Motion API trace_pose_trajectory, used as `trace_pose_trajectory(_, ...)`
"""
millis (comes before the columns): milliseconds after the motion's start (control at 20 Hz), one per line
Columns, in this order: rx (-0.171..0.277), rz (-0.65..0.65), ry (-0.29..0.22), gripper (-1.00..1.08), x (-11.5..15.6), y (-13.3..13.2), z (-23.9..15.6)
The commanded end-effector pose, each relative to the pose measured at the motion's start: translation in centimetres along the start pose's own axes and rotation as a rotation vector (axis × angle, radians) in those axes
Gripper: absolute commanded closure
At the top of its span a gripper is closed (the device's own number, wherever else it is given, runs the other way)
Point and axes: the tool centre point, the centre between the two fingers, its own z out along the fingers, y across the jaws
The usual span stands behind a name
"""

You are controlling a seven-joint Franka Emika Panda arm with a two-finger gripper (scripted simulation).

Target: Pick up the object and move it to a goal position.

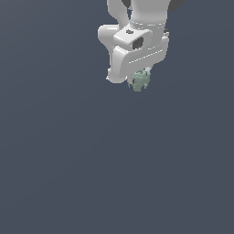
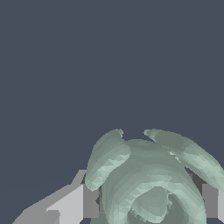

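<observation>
Arm: the white Franka arm (image 1: 137, 27) is reaching down from the top edge of the exterior view, its wrist and hand filling the upper middle of that picture.

Gripper: the gripper (image 1: 138, 78) is pointing downward at the end of the arm, and it is wider than what it is carrying. In the wrist view its point (image 2: 151, 202) is falling on the mint-green body between the two grey fingers (image 2: 89, 202).

Jaws: they are pinching the object from two sides; in the wrist view one grey finger is pressing against each flank of the green body.

Object: the object (image 1: 139, 80) is hanging just below the white hand, partly hidden by it, with its knobs sticking out beneath. In the wrist view the object (image 2: 151, 183) is showing as a pale mint-green rounded body with curved lobes fanning outward past the fingers.

Surface: the plain dark blue-grey ground (image 1: 114, 173) is filling the rest of both views. Whether the object is touching it or being held above it cannot be told, as no shadow or contact line is showing.
</observation>
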Motion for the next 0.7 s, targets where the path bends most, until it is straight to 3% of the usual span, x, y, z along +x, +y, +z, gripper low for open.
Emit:
trace_pose_trajectory(0,0.001,0.001,-0.001,1.08,-0.2,-0.4,-2.5)
trace_pose_trajectory(650,0.0,0.002,-0.001,1.08,-0.3,-1.4,-9.4)
